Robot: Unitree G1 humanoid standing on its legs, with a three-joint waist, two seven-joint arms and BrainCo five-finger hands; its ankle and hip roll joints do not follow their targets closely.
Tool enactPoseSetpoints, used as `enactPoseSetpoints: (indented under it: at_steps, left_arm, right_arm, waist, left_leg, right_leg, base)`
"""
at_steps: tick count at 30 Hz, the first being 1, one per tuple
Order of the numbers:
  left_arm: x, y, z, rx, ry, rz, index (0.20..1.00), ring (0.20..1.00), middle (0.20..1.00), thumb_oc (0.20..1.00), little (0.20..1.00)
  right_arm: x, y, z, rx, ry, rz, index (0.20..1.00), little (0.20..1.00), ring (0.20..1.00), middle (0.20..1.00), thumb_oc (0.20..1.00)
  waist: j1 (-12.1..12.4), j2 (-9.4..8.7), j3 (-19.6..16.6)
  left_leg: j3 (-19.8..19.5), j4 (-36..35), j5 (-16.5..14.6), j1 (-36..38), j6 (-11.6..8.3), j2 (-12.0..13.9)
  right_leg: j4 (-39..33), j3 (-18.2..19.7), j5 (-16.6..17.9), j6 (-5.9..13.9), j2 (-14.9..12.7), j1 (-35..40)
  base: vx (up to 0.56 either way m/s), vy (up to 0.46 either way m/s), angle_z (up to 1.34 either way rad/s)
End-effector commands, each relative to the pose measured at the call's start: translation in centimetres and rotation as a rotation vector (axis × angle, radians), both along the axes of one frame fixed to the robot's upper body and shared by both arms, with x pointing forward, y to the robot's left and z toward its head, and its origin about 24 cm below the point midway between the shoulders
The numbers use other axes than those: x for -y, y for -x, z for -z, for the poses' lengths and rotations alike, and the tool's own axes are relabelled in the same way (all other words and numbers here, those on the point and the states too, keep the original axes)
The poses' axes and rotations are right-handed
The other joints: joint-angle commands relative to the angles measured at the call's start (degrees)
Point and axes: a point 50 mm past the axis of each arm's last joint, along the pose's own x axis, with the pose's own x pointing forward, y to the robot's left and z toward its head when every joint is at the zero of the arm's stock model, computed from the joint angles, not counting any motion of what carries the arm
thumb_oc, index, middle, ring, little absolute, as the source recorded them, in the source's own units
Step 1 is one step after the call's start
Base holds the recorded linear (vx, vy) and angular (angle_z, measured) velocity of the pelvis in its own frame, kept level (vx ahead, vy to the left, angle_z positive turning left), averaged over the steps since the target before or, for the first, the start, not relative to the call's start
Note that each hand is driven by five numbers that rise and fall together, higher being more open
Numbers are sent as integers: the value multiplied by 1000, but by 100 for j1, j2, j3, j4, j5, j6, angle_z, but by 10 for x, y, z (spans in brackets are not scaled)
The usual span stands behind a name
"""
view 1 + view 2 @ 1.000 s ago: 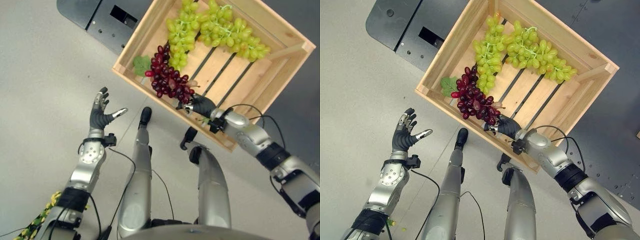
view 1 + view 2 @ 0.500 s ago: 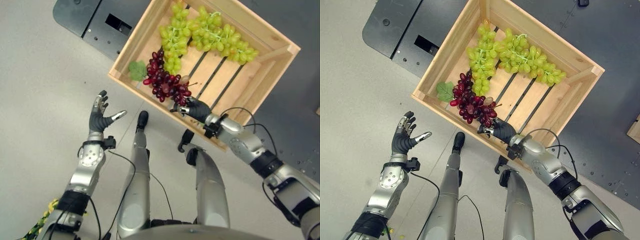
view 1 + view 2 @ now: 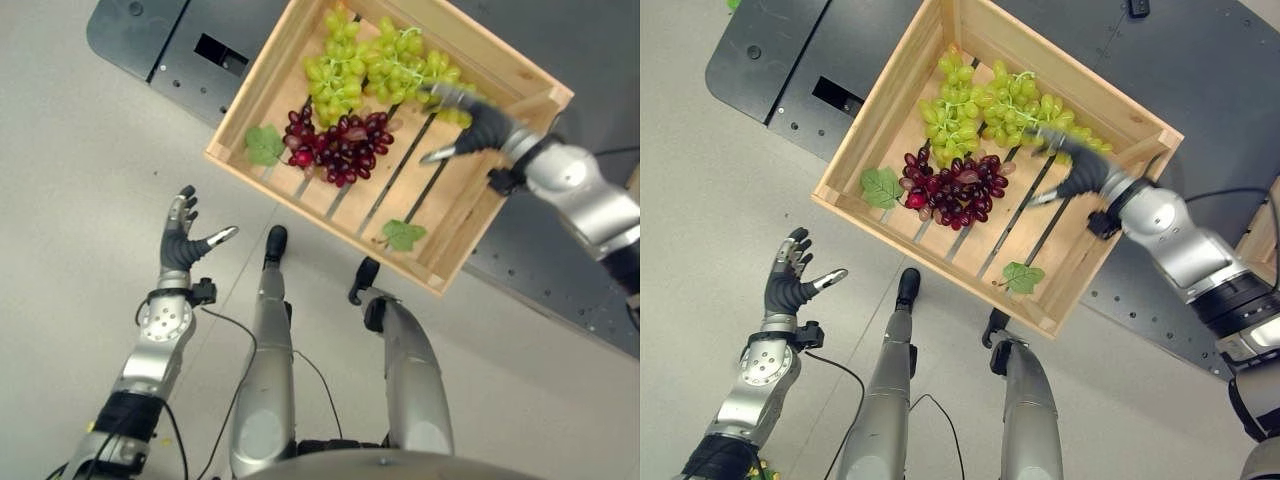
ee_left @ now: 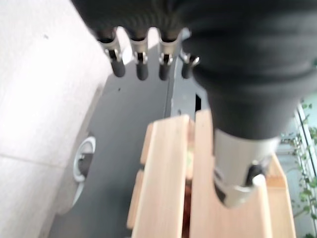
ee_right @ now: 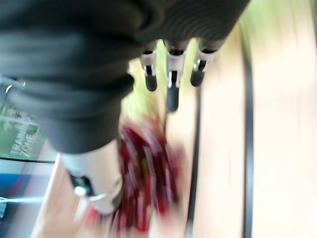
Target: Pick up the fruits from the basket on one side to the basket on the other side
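1. The left hand (image 3: 181,243) is held over the bare floor (image 3: 80,200) near the robot, fingers spread and relaxed, nothing gripped.
2. A wooden crate (image 3: 902,79) is seen further out, resting partly on a dark base plate (image 3: 770,60).
3. A loose green leaf (image 3: 1020,276) is found on the crate slats near the front wall; a second leaf (image 3: 880,186) lies at the left corner.
4. The red grape bunch (image 3: 955,190) is laid on the slats inside the crate, touched by no hand.
5. The right hand (image 3: 1072,172) is held above the crate beside the green grapes (image 3: 990,105), fingers fairly straight, nothing grasped.
6. The green grapes are piled at the far side of the crate.
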Motion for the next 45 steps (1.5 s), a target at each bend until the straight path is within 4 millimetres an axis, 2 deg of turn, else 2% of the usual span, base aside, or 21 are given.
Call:
enactPoseSetpoints:
  at_steps: [1, 2, 6, 10, 13, 17, 22, 26, 31, 32, 40, 45]
  left_arm:
    - [-8, 8, -22, 123, -53, -38, 1000, 1000, 1000, 1000, 1000]
    - [-9, 9, -21, 122, -40, -49, 1000, 1000, 1000, 1000, 1000]
    - [-10, 11, -19, 115, -23, -55, 1000, 1000, 1000, 1000, 1000]
    - [-9, 12, -18, 110, -13, -56, 1000, 1000, 1000, 1000, 1000]
    - [-10, 13, -20, 114, -25, -59, 1000, 1000, 1000, 1000, 1000]
    - [-8, 12, -20, 112, -29, -55, 1000, 1000, 1000, 1000, 1000]
    - [-5, 10, -17, 97, -32, -40, 1000, 1000, 1000, 1000, 1000]
    - [-1, 6, -14, 77, -42, -23, 1000, 1000, 1000, 1000, 1000]
    - [1, 3, -14, 76, -42, -21, 1000, 1000, 1000, 1000, 1000]
    - [4, 1, -15, 80, -37, -14, 1000, 1000, 1000, 1000, 1000]
    - [9, -5, -15, 82, -26, 0, 1000, 1000, 1000, 1000, 1000]
    - [11, -7, -13, 75, -19, 1, 1000, 1000, 1000, 1000, 1000]
  right_arm:
    - [-22, 4, -12, 175, 60, -17, 1000, 1000, 1000, 1000, 1000]
    - [-13, 3, -19, 225, 23, 46, 1000, 1000, 1000, 1000, 1000]
    - [-1, 1, -24, 256, 8, 117, 1000, 1000, 1000, 1000, 1000]
    - [9, 2, -39, 350, 136, 223, 1000, 1000, 1000, 1000, 1000]
    - [5, 9, -50, 427, 247, 248, 1000, 1000, 1000, 1000, 1000]
    - [-3, 12, -51, 455, 320, 245, 1000, 1000, 1000, 1000, 1000]
    - [-18, 3, -40, 415, 444, 229, 1000, 1000, 1000, 1000, 1000]
    - [-42, -12, -25, 366, 612, 194, 1000, 1000, 1000, 1000, 1000]
    - [-58, -20, -22, 355, 662, 168, 1000, 1000, 1000, 1000, 1000]
    - [-68, -24, -16, 340, 687, 146, 1000, 1000, 1000, 1000, 1000]
    - [-99, -42, 10, 241, 689, 93, 1000, 1000, 1000, 1000, 1000]
    - [-108, -50, 25, 186, 678, 94, 1000, 1000, 1000, 1000, 1000]
  waist:
    - [-72, -204, -56]
    - [-82, -209, -56]
    - [-86, -221, -56]
    - [-91, -225, -56]
    - [-110, -237, -56]
    - [-113, -217, -56]
    - [-78, -186, -56]
    - [-14, -139, -56]
    - [-20, -118, -56]
    - [-7, -113, -56]
    - [62, -110, -56]
    - [91, -113, -56]
  left_leg:
    - [284, 54, -568, 566, 334, -210]
    - [305, 40, -576, 578, 346, -204]
    - [322, 32, -583, 591, 360, -199]
    - [336, 41, -594, 584, 368, -197]
    - [342, 55, -568, 547, 377, -198]
    - [322, 73, -574, 521, 395, -212]
    - [327, 95, -581, 475, 409, -216]
    - [333, 102, -573, 423, 412, -235]
    - [320, 108, -568, 386, 411, -231]
    - [313, 110, -573, 371, 415, -238]
    - [269, 99, -559, 289, 415, -223]
    - [242, 72, -536, 244, 416, -197]
  right_leg:
    - [-923, 172, 584, 713, -90, 378]
    - [-932, 182, 584, 713, -78, 390]
    - [-926, 193, 590, 713, -71, 382]
    - [-904, 219, 579, 713, -58, 354]
    - [-922, 230, 626, 706, -48, 322]
    - [-934, 237, 636, 703, -49, 300]
    - [-917, 241, 635, 704, -60, 266]
    - [-922, 240, 639, 695, -56, 210]
    - [-926, 237, 645, 689, -48, 185]
    - [-917, 238, 644, 685, -44, 170]
    - [-888, 209, 640, 683, -35, 77]
    - [-875, 192, 631, 675, -21, 19]
  base:
    - [-9, 8, -4]
    - [-10, 8, -5]
    - [-7, 13, -6]
    - [6, 16, -4]
    - [0, 0, 0]
    - [0, 0, 0]
    - [0, 0, 0]
    - [0, 0, 0]
    - [0, 0, 0]
    - [0, 0, 0]
    - [0, 0, 0]
    - [0, 0, 0]
